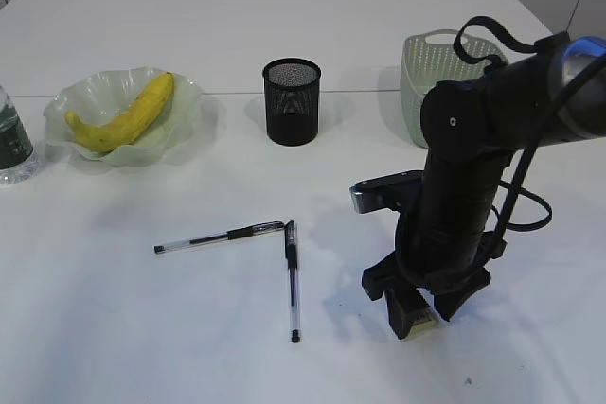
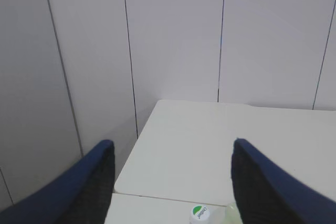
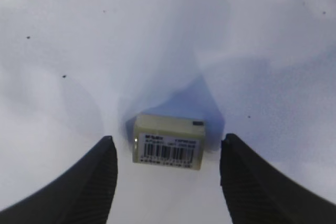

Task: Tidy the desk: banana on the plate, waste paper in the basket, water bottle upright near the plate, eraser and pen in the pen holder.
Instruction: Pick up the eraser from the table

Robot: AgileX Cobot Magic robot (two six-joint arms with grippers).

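Exterior view: the right hand (image 1: 417,314) stands low over the eraser (image 1: 417,321) near the surface's (image 1: 189,347) front edge.

Left wrist view: the left hand (image 2: 173,182) hangs wide, empty.

Right wrist view: fingers (image 3: 84,182) apart, flanking the eraser (image 3: 167,142), not touching. It looks light, firm, grippy; pinch its short sides.

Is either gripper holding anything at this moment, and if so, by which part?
Nothing is held. The right gripper stands open astride the eraser, clear gaps both sides. The left gripper is open and empty.
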